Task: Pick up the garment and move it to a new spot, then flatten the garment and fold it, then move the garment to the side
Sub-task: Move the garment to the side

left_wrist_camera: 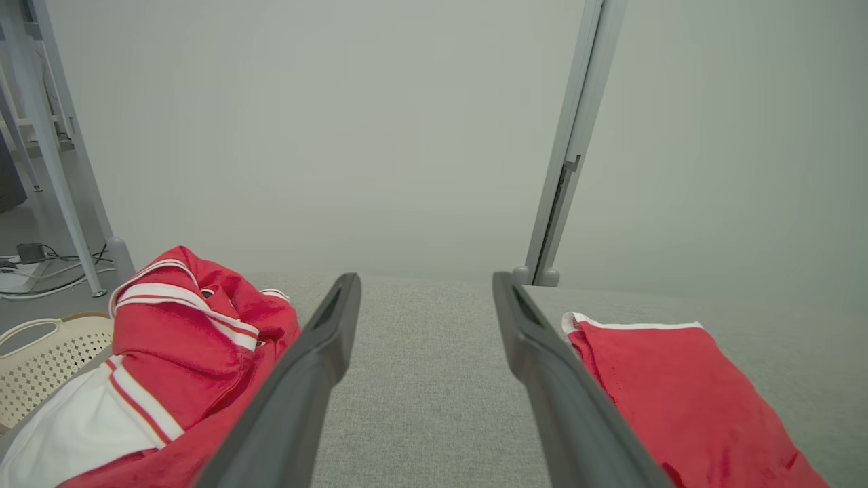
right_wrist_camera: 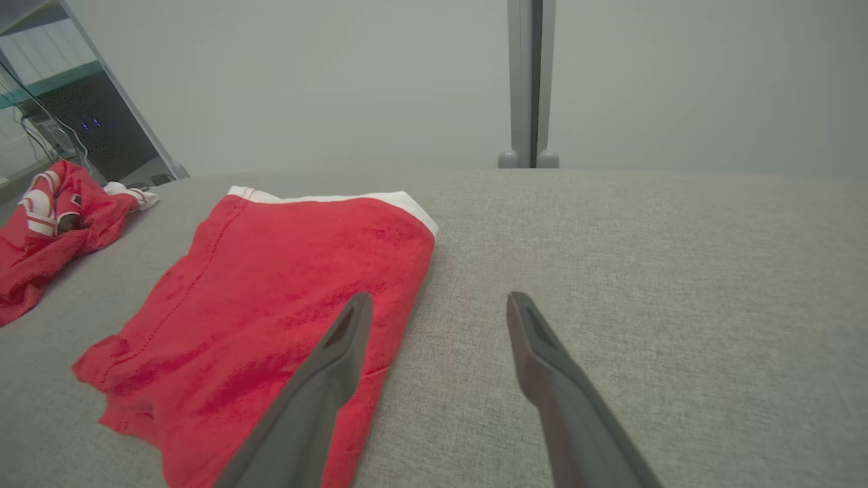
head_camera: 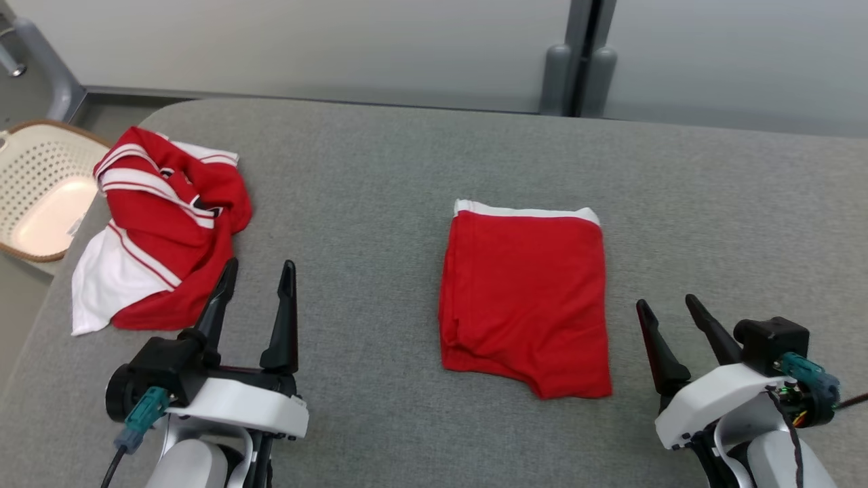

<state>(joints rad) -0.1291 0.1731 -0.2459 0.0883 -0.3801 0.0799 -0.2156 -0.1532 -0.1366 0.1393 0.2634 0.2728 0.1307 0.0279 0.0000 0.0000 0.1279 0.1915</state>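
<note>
A red garment (head_camera: 525,298) with a white band lies folded into a neat rectangle in the middle of the grey padded table (head_camera: 380,176); it also appears in the left wrist view (left_wrist_camera: 678,386) and the right wrist view (right_wrist_camera: 271,285). A second red-and-white striped garment (head_camera: 169,224) lies crumpled at the table's left edge (left_wrist_camera: 183,339) (right_wrist_camera: 47,224). My left gripper (head_camera: 260,263) (left_wrist_camera: 426,276) is open and empty, just right of the crumpled heap. Right of the folded piece, my right gripper (head_camera: 664,300) (right_wrist_camera: 441,295) is also open and empty.
A cream perforated basket (head_camera: 41,183) (left_wrist_camera: 41,359) stands beside the table's left edge, below its surface. Grey posts (head_camera: 576,68) and a pale wall stand behind the far edge. Bare grey surface stretches across the table's right half and back.
</note>
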